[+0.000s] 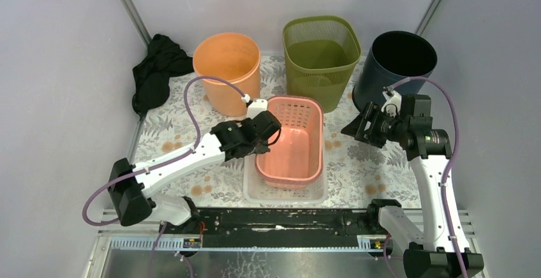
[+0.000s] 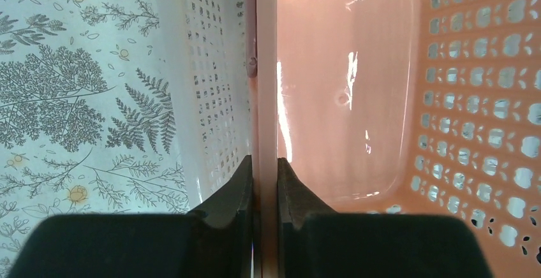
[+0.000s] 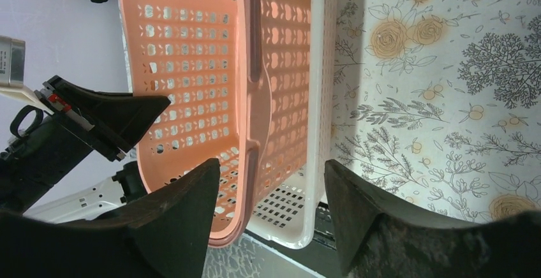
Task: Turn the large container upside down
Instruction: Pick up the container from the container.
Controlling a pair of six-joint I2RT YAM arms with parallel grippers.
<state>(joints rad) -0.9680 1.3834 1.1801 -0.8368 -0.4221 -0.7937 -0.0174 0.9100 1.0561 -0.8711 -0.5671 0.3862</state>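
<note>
A black cloth [image 1: 155, 74] lies far left, beside an orange bucket [image 1: 226, 67]. The left gripper [image 2: 265, 163] pinches the left rim of the pink basket [image 1: 290, 147]. That basket sits inside a white basket [image 1: 287, 195] in the middle of the flowery table [image 1: 357, 163]. Behind stand a green bin [image 1: 319, 55] and a dark bin [image 1: 395, 61]. The right gripper [image 3: 271, 169] is wide open beside the baskets, not touching.

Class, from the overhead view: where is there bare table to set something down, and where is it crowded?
Bare: between the white basket and the right arm; between the black cloth and the left arm. Crowded: the back row of orange bucket, green bin and dark bin.
</note>
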